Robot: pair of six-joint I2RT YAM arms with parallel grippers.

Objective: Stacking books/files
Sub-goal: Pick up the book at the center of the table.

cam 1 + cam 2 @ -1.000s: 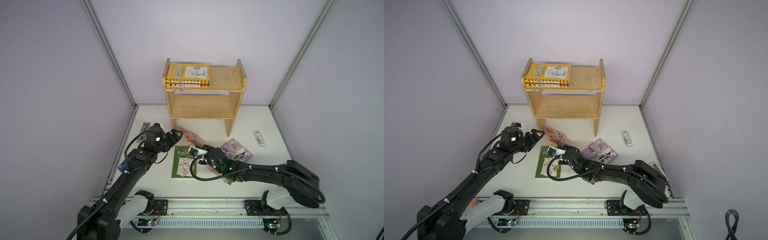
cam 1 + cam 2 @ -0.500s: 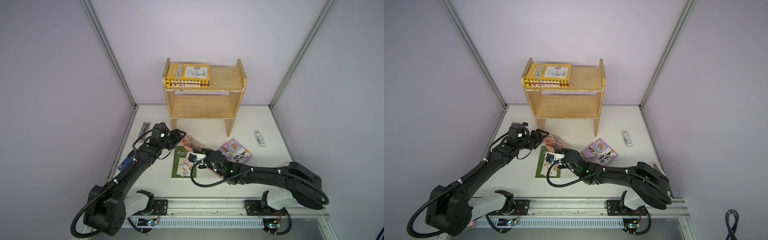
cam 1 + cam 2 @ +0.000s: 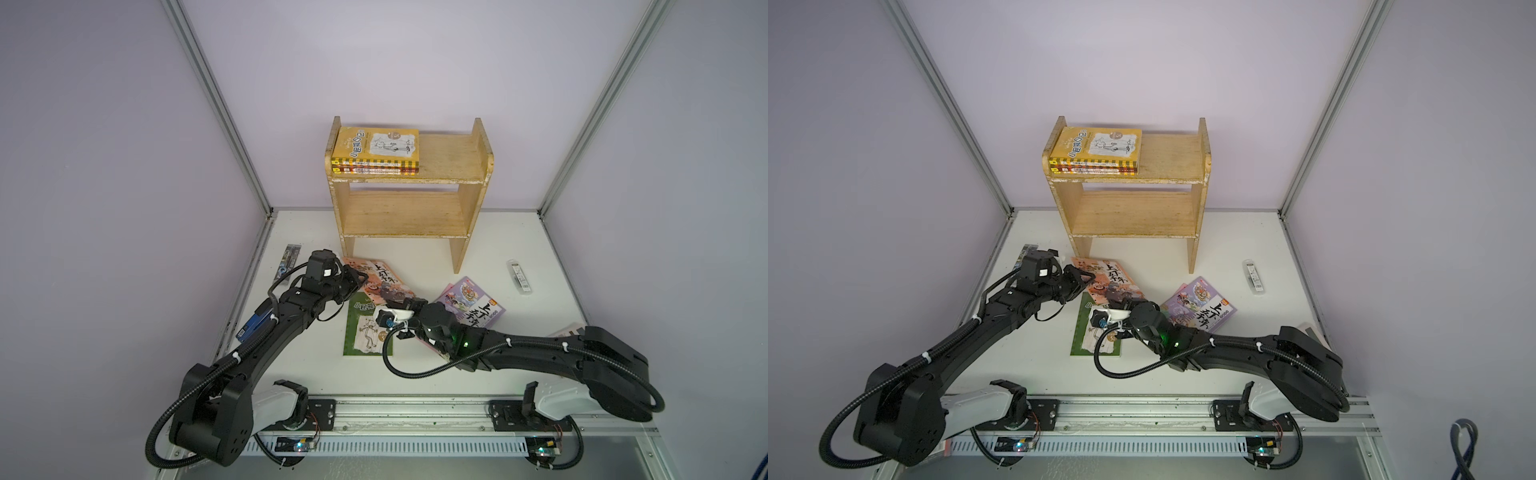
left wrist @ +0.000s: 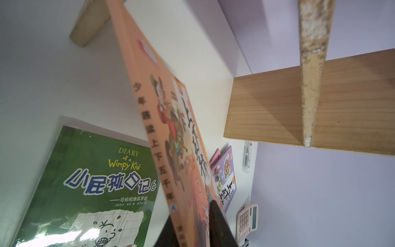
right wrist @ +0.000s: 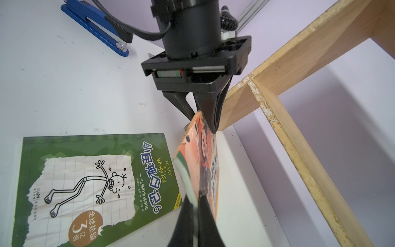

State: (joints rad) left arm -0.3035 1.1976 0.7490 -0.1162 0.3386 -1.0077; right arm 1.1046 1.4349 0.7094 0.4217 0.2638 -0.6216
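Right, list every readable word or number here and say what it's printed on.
"DIARY of a Wimpy Kid": flat green stick-boy paperback.
"小屁孩日记6": same cover.
"可怕的炮兵学校": below that title.
"全球热销 3亿册": its orange badge.
"上下五千年": thin orange cartoon book, on the spine.
"小屁孩日记": yellow paperback on the wooden shelf.
Purple cartoon book, pink calculator: too small to read.

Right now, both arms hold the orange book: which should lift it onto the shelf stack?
Left arm, probably: its jaws pinch the orange book at the end nearest the shelf and its stack. The right arm lies stretched low across the table.
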